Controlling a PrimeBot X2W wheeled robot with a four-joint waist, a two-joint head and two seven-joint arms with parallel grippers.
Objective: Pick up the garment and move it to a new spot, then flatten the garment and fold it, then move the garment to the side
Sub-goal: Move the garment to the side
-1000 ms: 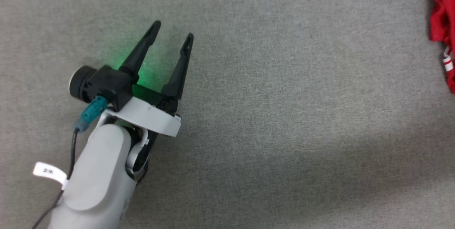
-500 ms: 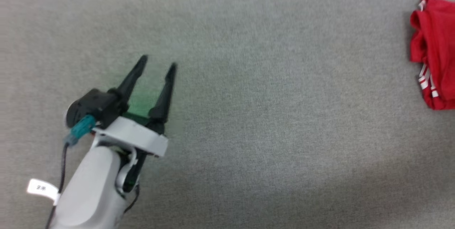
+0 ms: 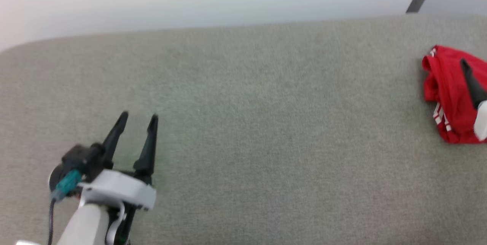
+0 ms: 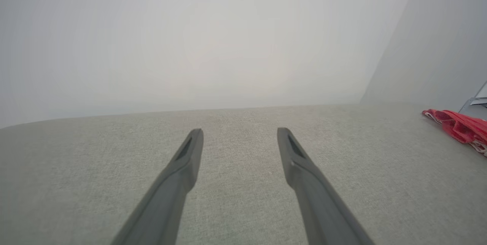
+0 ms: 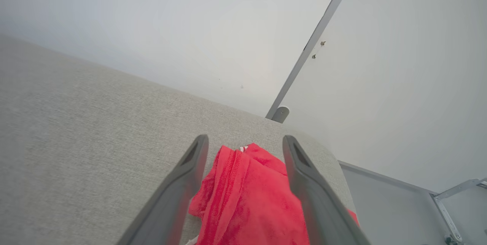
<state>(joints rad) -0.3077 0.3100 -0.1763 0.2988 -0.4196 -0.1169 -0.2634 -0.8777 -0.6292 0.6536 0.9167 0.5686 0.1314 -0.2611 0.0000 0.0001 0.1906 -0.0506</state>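
— So, where is the red jersey (image 3: pixel 449 96) lying?
— Far right on the grey fabric-covered surface (image 3: pixel 266 131), close to its right edge. It is a compact bundle with white-striped trim showing at its near left side. The lettering is hidden.
— And the right gripper (image 5: pixel 245 138)?
— Above that bundle, its two dark fingers spread wide, one on each side of the red cloth in the wrist view. Nothing is pinched between them. Whether the tips touch the cloth I cannot tell.
— The left gripper (image 3: pixel 139 116)?
— Near left, well apart from the jersey, fingers apart too, over bare fabric and holding nothing.
— How far along, then?
— Late, I judge. The jersey sits gathered small at the side, which fits the final placing. How neat the fold is I cannot say, as the bundle looks a little lumpy. What may be left is drawing the right arm clear, and perhaps tidying the fold.
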